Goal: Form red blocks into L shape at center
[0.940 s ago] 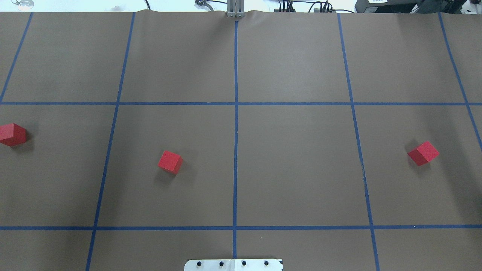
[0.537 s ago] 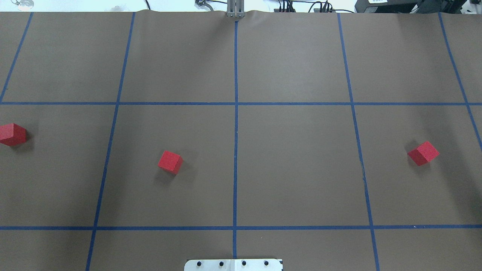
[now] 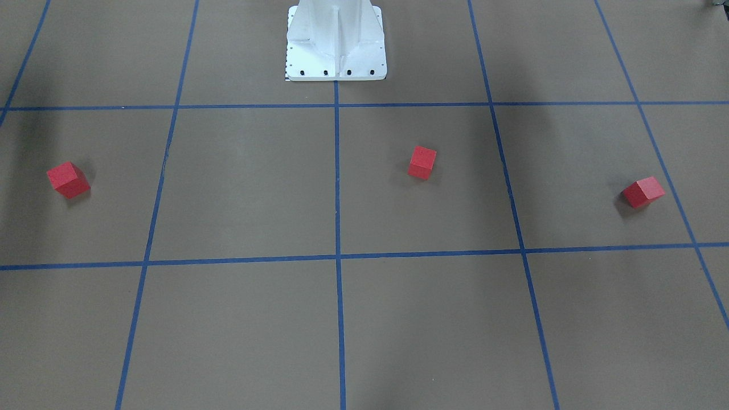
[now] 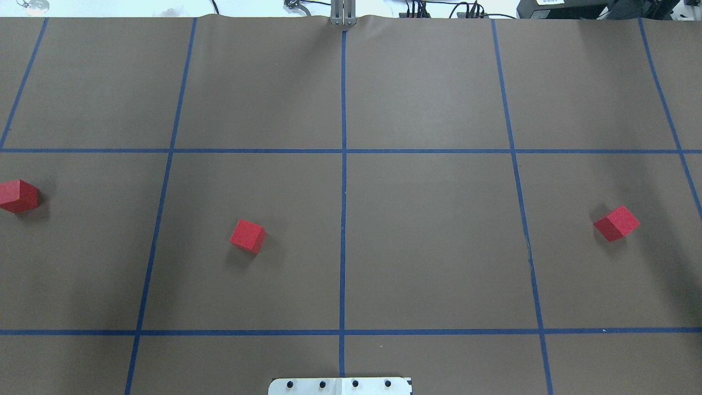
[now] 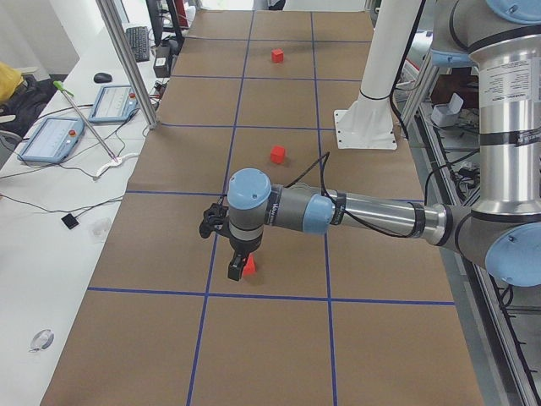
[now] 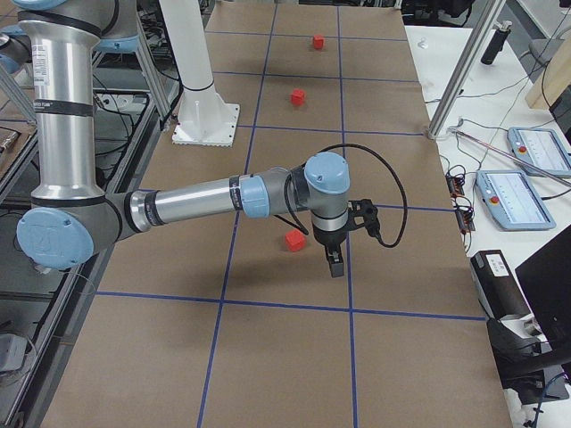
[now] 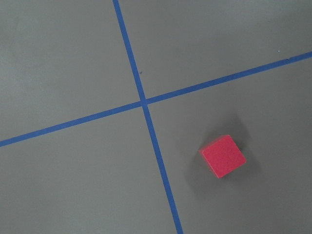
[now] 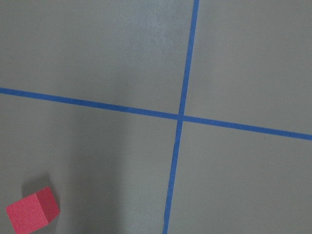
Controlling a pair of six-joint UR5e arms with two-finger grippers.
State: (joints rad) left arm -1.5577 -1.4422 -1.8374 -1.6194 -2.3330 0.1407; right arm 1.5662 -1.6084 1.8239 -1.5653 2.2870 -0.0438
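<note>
Three red blocks (image 4: 248,236), all loose and well apart on the worktop (image 4: 439,247). None touches another, so there is no L shape yet.

- Middle block (image 4: 248,236): in the grid square just left of the center (image 4: 343,241), short of the blue tape line (image 4: 343,192) and turned a bit off the grid.
- Left block (image 4: 18,196): far out at the left edge of the overhead view, one square beyond the middle one.
- Right block (image 4: 617,223): in the outer right square, past the grid line and rotated diagonally.

The center has only tape on it and no block.

Left hand (image 5: 235,272) hangs over the worktop by the left block. Its wrist view shows that block lying free beside a tape crossing, with no fingers in frame. Right hand (image 6: 335,266) hangs just beside the right block. Its wrist view shows that block in the lower corner, also free. Both hands show only in the side views, so I cannot tell whether they are spread or pressed together. Neither looks to be carrying anything.

Progress, as a judgement: nothing is done. All three blocks need bringing to the center, squaring up, and setting face to face, two in a row with one off the end. The outer two have the longest trips.
</note>
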